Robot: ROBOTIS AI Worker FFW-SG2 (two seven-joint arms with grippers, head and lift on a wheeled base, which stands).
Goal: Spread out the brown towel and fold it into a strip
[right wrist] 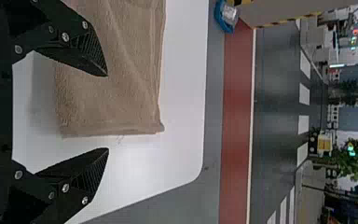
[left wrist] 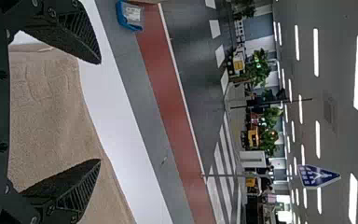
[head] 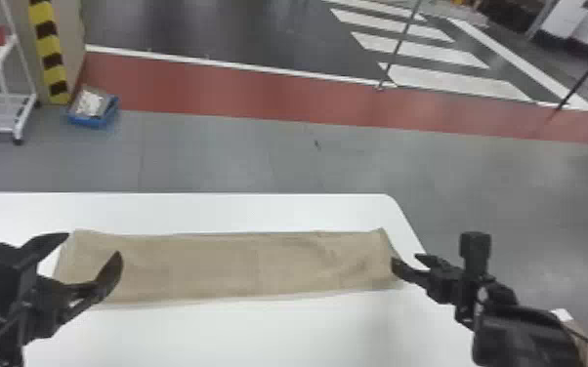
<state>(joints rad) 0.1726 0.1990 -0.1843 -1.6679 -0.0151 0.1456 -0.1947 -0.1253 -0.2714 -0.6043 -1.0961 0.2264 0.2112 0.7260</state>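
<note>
Over by the towel's left end, the left gripper has its two fingers spread, gripping nothing. The right gripper, at the right end, is parted and empty too. Between them the brown towel lies as a long strip from left to right, creased toward its right end, on the white table. Beyond, on the floor at far left, I see a blue bin near a white rack.
</note>
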